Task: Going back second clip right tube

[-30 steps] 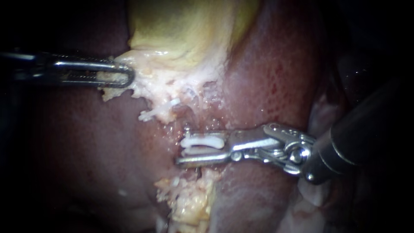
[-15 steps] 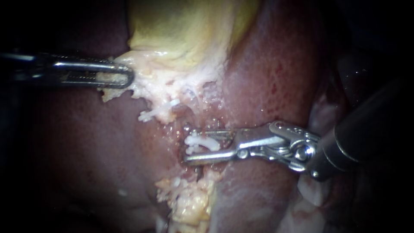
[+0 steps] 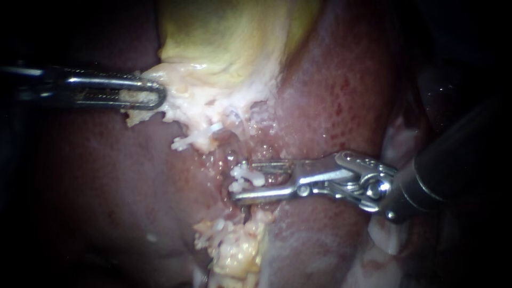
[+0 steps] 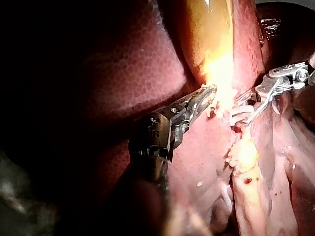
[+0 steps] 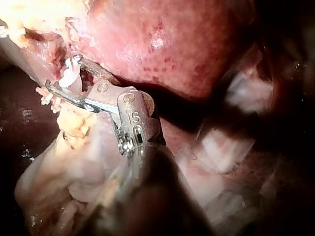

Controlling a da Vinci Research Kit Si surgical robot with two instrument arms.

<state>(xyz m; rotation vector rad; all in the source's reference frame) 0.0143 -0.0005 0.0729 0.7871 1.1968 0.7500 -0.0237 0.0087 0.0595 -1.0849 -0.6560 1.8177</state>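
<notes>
Surroundings: the yellow gallbladder (image 3: pixel 229 37) hangs above, with dark red liver (image 3: pixel 341 90) on both sides of a narrow cleft. A lump of yellow fatty tissue (image 3: pixel 234 250) sits below the cleft.
Left instrument (image 3: pixel 154 96): its shaft lies level, and its jaws are clenched on the pale tissue (image 3: pixel 181 101) at the gallbladder's lower edge, well apart from the right instrument.
Right instrument (image 3: pixel 242 181): its jaws stand parted with a gap between them, the tips reaching into the cleft just above the fatty lump.
Task clip (image 3: pixel 246 175): white, in the cleft between the parted jaws near their tips. The endoscope view does not settle whether both jaws touch it.
Clip axis: its long axis runs along the jaws, roughly level across the endoscope view, crosswise to the cleft.
In the way: the jaws and wet tissue hide the tube under the clip.
Other clip (image 3: pixel 194 140): a second white clip lies higher up in the pale tissue, clear of both instruments.
</notes>
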